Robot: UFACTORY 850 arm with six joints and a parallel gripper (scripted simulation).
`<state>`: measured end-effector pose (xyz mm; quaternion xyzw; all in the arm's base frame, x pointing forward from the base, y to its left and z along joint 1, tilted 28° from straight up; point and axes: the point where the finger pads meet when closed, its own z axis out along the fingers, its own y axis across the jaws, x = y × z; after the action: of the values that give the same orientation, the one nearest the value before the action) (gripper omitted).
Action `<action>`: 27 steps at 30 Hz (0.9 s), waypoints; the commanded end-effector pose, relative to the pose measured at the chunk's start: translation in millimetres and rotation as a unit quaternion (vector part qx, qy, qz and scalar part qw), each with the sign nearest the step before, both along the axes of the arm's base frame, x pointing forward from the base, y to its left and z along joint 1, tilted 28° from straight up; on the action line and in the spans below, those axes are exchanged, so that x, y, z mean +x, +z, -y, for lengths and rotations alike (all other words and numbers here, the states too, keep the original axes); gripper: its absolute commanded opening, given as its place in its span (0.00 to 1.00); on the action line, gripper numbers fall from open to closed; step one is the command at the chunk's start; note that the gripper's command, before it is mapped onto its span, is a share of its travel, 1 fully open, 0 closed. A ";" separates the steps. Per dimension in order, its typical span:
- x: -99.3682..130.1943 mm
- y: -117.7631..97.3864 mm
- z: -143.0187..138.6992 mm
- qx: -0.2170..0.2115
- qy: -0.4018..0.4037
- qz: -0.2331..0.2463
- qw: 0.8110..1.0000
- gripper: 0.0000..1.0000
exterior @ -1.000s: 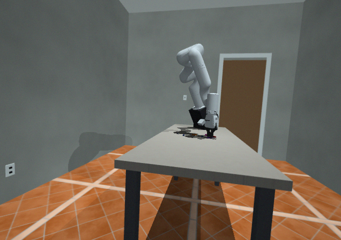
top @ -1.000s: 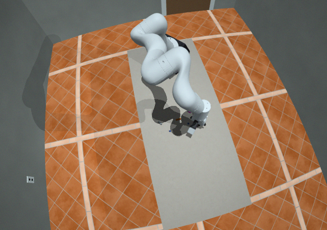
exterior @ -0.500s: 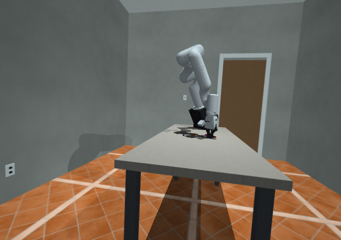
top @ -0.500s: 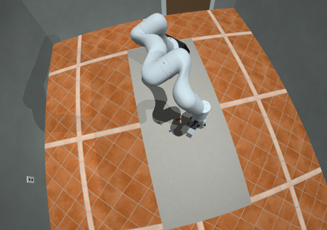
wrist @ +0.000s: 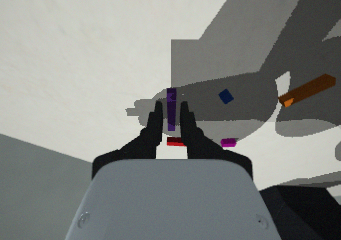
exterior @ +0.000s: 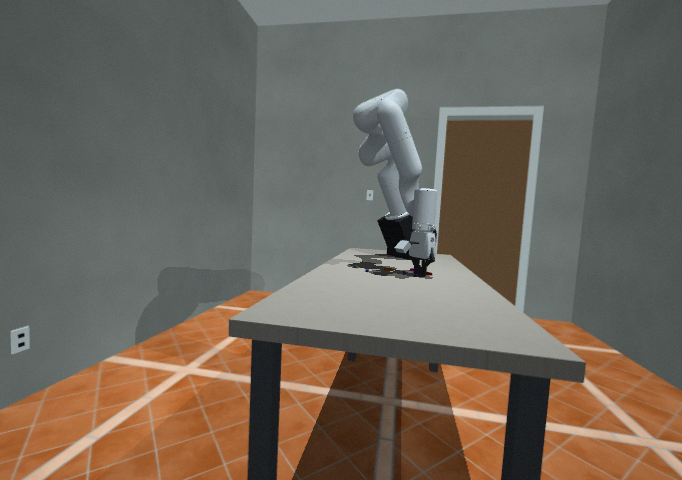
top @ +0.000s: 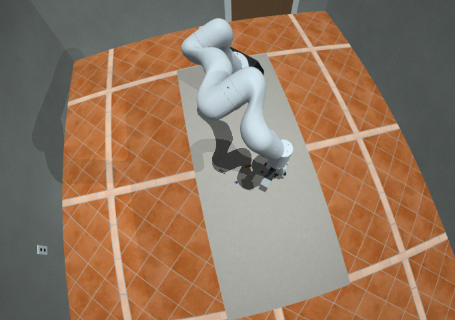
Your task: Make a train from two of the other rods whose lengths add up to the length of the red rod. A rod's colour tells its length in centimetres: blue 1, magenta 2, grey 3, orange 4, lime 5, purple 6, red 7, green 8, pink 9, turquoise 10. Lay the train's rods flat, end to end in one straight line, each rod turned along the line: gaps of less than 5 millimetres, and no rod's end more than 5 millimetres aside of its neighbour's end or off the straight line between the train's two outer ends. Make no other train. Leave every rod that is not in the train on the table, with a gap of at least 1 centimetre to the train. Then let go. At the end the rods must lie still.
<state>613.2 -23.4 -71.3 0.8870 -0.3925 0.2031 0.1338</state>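
Observation:
My gripper (wrist: 171, 110) (top: 273, 175) (exterior: 422, 271) is low over the table (top: 273, 245) (exterior: 410, 316), pointing down. Its fingers stand part open on either side of the purple rod (wrist: 171, 111), with a thin gap showing on each side. The rod lies flat and runs away from the wrist camera. The red rod (wrist: 175, 142) lies crosswise just behind the purple rod's near end, mostly hidden by the fingers. A short magenta rod (wrist: 228, 142) lies to its right. A small blue rod (wrist: 226, 96) (top: 236, 182) and an orange rod (wrist: 308, 90) (top: 248, 165) lie further off.
The rods sit in the arm's shadow near the table's middle, towards the arm's base (exterior: 394, 232). The table's long edge is close on the gripper's side in the wrist view. A door (exterior: 486, 198) stands behind the table.

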 end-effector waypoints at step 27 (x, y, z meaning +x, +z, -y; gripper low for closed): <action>0.7 0.6 -0.4 0.000 0.000 0.001 1.000 0.04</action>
<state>613.2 -23.4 -71.3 0.8870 -0.3925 0.2031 0.1338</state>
